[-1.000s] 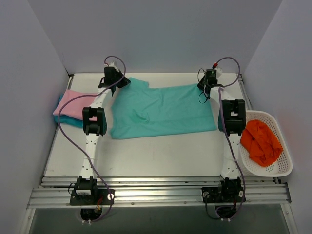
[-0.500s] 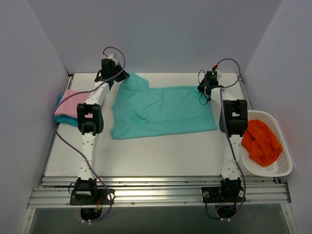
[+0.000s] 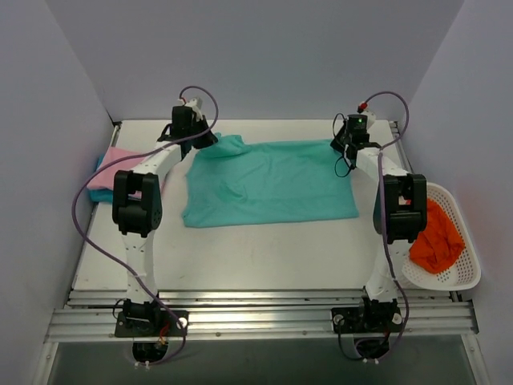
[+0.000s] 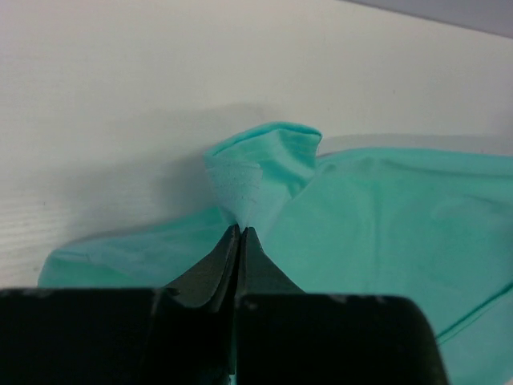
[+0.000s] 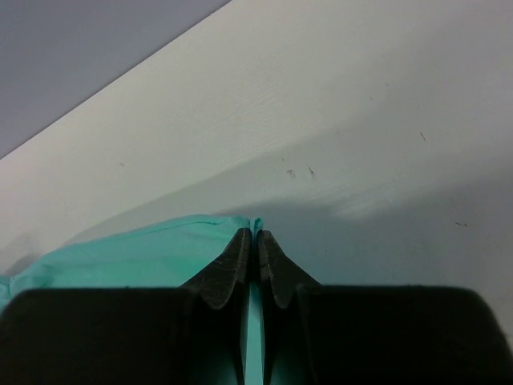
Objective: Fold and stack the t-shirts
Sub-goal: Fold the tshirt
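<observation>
Both upper corners of mint-teal t-shirt (image 3: 268,180) pinched: left gripper (image 4: 240,230) and right gripper (image 5: 256,233) clenched on cloth. Shirt likely still being spread flat; next move is letting go of both corners.

A flat white table (image 3: 264,257) fills the enclosure, bounded by a plain pale lavender-grey back wall (image 3: 256,56), a left side wall (image 3: 40,176) and a right side wall (image 3: 477,104) — with ribbed aluminium rails (image 3: 264,314) along its near edge, all under even, diffuse light.

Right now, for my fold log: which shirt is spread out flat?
The mint-teal t-shirt mid-table, spread open; the pink t-shirt sits folded at the left edge, the orange garment bunched in the basket.
</observation>
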Robot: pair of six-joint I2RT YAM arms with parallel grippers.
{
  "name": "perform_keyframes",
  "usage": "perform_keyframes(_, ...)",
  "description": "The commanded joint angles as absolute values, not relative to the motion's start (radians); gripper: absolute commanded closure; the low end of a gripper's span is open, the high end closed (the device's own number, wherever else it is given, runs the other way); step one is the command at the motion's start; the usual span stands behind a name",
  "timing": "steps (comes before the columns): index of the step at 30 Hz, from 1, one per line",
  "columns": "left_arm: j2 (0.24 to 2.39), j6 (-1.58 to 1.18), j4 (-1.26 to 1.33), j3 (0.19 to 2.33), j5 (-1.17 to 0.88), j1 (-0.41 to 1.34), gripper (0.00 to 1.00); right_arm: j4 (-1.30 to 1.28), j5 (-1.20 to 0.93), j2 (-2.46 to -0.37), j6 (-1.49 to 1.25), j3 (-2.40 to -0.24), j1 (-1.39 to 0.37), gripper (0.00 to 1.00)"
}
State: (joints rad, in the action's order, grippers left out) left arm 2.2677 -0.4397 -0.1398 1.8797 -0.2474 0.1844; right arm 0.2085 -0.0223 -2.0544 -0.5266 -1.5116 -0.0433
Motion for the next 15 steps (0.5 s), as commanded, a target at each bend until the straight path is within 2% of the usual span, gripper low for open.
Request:
perform_keyframes(1,2.1,-0.397,-0.041,1.748,-0.221,0.184,0.98,0.213,-0.003,-1.942,-0.503,-1.45,-0.051,1.0)
perform_keyframes(6,1.938,-0.371,0.021,1.518,-0.183,0.186,0.98,0.224,0.037,-1.87,-0.495,-1.316,-0.052,1.0)
perform_keyframes(15,1.715,-0.278,0.046,1.255,-0.03,0.23,0.98,0.235,0.078,-1.761,-0.523,-1.14,-0.057,1.0)
